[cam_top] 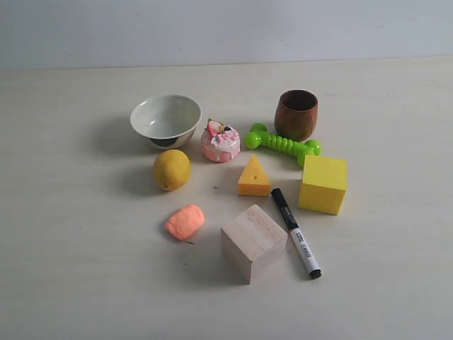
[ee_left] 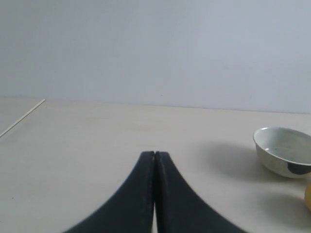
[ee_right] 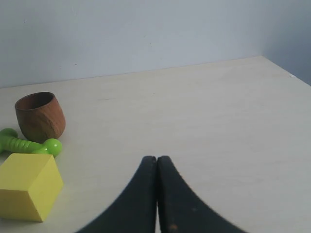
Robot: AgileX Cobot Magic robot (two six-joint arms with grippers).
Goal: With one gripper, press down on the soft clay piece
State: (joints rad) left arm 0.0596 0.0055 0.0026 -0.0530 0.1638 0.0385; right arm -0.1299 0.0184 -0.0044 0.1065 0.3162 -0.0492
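Observation:
The soft clay piece (cam_top: 185,221) is a small salmon-orange lump lying on the table in front of the lemon (cam_top: 172,169), seen only in the exterior view. Neither arm shows in that view. In the left wrist view my left gripper (ee_left: 155,154) is shut with nothing between its black fingers, above bare table to the side of the white bowl (ee_left: 283,151). My right gripper (ee_right: 156,158) is shut and empty too, off to the side of the yellow cube (ee_right: 28,185). The clay is out of both wrist views.
Around the clay stand a white bowl (cam_top: 166,119), pink cake toy (cam_top: 220,141), cheese wedge (cam_top: 254,177), wooden block (cam_top: 253,241), black marker (cam_top: 295,231), yellow cube (cam_top: 323,183), green dumbbell toy (cam_top: 282,144) and brown wooden cup (cam_top: 296,114).

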